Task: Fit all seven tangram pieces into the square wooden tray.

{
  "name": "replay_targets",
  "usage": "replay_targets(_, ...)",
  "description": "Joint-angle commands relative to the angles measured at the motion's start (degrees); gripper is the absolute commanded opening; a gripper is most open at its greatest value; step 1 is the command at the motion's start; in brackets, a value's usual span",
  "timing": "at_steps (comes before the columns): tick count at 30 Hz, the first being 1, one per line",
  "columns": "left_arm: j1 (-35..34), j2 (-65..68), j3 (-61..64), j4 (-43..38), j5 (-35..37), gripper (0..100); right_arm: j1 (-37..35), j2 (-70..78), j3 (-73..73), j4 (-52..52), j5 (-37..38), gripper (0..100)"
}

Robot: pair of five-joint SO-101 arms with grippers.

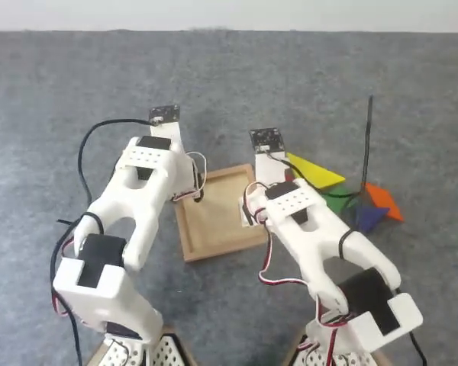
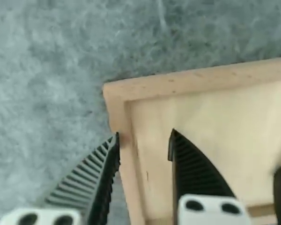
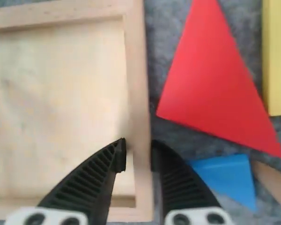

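The grey carpet (image 1: 53,107) bears the square wooden tray (image 1: 217,250) at centre. The left gripper (image 2: 144,136) stands spread astride the tray's 9 o'clock wall, one finger inside and one outside. The right gripper (image 3: 138,143) pinches the 3 o'clock wall. Beyond that wall, at the tray's 3 o'clock, lie the red triangle (image 3: 210,89), yellow piece (image 1: 313,171) and blue piece (image 3: 227,176).

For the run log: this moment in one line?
left gripper: open, straddling tray wall | right gripper: shut on tray wall | tray: empty | red triangle: on carpet beside tray
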Motion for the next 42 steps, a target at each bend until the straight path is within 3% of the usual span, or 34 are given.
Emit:
replay_targets(1,-3.8,1.3,-0.7,2.8,-3.7,18,-1.0,0.0,-2.4,0.5,2.5,0.8)
replay_targets(10,-9.7,1.8,-0.3,6.9,-10.0,22,-2.7,-1.9,-2.2,2.4,2.5,0.8)
replay_targets(15,-7.5,1.8,-0.2,4.6,-9.8,20,-6.9,-6.2,-2.3,7.2,2.5,0.8)
replay_targets(20,-2.1,1.8,-1.2,-2.0,-8.3,1,-8.3,-10.0,-2.0,7.9,-1.4,0.7)
replay_targets(24,0.5,1.8,-4.1,-2.5,-8.1,1,-8.0,-11.1,-2.1,7.3,-7.4,0.8)
replay_targets(33,-0.3,1.6,-7.5,-0.3,-8.8,4,-6.9,-8.9,-2.1,3.8,-2.1,1.6)
replay_targets(38,-1.1,1.3,-10.5,7.5,-12.7,20,-8.0,-8.6,-3.4,8.5,2.9,20.6)
replay_targets(42,-3.9,1.2,-12.2,8.5,-13.8,23,-8.8,-8.8,-5.3,13.6,7.5,29.0)
